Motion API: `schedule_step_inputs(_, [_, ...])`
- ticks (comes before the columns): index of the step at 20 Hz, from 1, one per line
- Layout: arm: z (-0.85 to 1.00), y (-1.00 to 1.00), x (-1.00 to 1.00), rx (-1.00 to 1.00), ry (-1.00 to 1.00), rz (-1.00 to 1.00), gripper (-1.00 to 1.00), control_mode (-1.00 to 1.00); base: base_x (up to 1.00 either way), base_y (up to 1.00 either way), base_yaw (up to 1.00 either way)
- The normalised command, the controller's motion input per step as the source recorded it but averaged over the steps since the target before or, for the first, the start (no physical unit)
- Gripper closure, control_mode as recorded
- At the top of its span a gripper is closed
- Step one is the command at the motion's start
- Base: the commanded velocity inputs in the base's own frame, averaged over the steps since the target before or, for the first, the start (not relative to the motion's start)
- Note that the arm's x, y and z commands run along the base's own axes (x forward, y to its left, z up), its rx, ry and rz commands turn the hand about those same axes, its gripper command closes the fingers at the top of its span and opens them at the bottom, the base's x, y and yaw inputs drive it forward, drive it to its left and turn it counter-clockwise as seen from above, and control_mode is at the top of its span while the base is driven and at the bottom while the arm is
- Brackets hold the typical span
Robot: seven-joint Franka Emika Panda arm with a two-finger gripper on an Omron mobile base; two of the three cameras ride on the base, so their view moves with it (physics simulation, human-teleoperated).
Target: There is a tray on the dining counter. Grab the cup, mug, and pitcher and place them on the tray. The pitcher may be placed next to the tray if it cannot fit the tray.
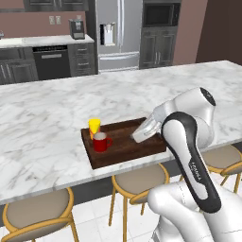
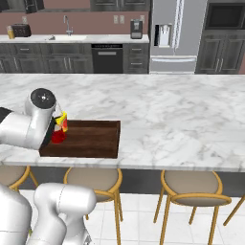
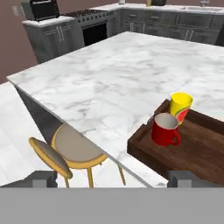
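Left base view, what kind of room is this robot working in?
A home kitchen with an eat-in bar, it seems: a stainless refrigerator and dishwasher line the back wall, and round stools tuck under the long marble dining counter.

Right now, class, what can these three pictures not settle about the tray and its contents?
- Right base view: the arm covers part of the mug and cup.
- Left base view: the arm hides the tray's right end.
- Hand view: the tray's right part runs off the edge.
- Gripper: finger tips barely rise above the bottom band.
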Motion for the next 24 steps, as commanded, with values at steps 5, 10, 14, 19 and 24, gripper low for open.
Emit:
schedule_step_inputs(5, [0.18,-0.24,-0.48,-0.05,0.25,-0.32,-1.00,-1.00,0.00,0.00,0.00])
schedule_step_inputs(10, [0.04,-0.31,-0.38,-0.01,0.31,-0.26,-1.00,-1.00,0.00,0.00,0.00])
schedule_step_inputs(14, [0.00,-0.26,-0.64,0.00,0.26,-0.17,-1.00,-1.00,0.00,0.00,0.00])
schedule_step_inputs(19, [0.00,-0.03,-0.71,0.00,0.18,-0.17,-1.00,-1.00,0.00,0.00,0.00])
schedule_step_inputs(24, [0.00,0.00,-0.27,-0.01,0.03,-0.10,-1.00,1.00,-0.40,0.02,-0.11])
